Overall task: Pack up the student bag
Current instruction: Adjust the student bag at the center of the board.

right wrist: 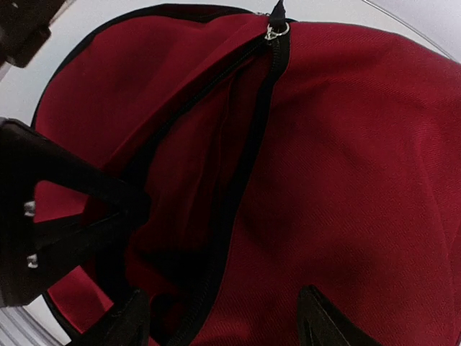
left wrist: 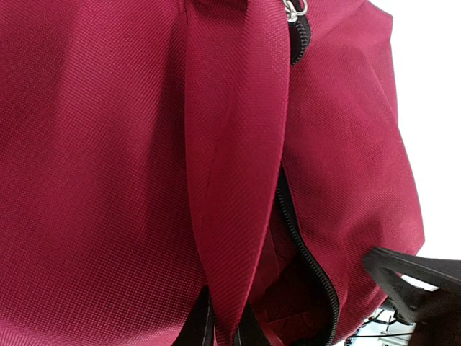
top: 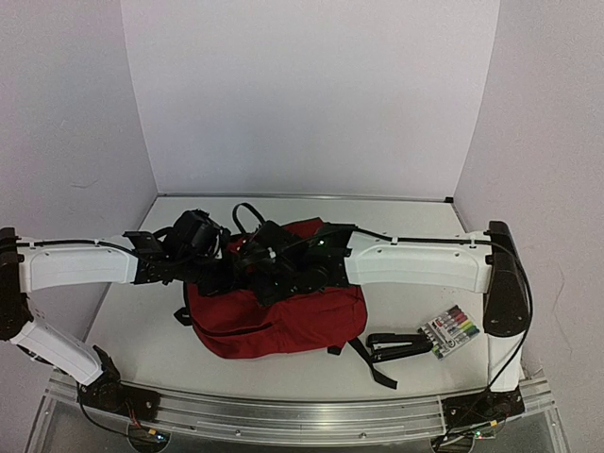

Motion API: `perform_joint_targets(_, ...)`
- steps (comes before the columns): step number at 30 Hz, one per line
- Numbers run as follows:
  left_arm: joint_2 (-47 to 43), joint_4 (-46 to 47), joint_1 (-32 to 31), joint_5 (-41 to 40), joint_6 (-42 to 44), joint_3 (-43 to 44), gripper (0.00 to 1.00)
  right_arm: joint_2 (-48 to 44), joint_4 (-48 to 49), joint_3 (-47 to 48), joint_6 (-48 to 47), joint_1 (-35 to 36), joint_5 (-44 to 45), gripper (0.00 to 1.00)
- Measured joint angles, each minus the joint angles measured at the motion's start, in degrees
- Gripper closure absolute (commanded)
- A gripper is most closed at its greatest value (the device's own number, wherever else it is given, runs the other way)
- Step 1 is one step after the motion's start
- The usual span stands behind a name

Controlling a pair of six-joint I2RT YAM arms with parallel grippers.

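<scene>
White table (top: 132, 321), centre frame: large dark red fabric backpack (top: 283, 321). Left gripper (left wrist: 225, 328) pinches its flap (left wrist: 230, 180); right gripper (right wrist: 223, 317), wide, directly above zip slot (right wrist: 194, 216).

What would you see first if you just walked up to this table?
The big red student bag in the middle of the table, with both robot arms bent over it. The left tool pinches a fold of its fabric beside the open zipper. A pack of coloured markers lies to the bag's right.
</scene>
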Motion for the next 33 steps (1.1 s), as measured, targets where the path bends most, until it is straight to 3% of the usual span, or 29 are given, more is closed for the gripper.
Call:
perform_joint_targets(9,-0.03,-0.02,0.01,0.06,0.04,0.0,0.93,6.99,-7.19,8.08,2.47,0.08,8.4,0.45)
perform_joint_targets(11,-0.03,-0.02,0.01,0.06,0.04,0.0,0.93,7.99,-8.75,9.1,3.4,0.27,10.4,0.57)
perform_joint_targets(14,-0.03,0.0,0.01,0.04,0.06,0.0,0.93,8.44,-10.7,9.57,5.46,0.56,13.43,0.83)
perform_joint_targets(17,-0.03,0.06,0.01,0.07,0.17,0.0,0.93,8.45,-11.95,9.83,6.98,0.72,15.65,0.98)
perform_joint_targets(23,0.07,0.01,0.01,0.01,1.05,0.35,0.92,5.8,-9.35,8.67,10.11,0.84,16.63,1.0)
perform_joint_targets(33,3.27,1.34,0.01,0.02,1.23,4.75,0.92,-14.73,5.95,-8.73,10.93,-0.03,13.39,1.0)
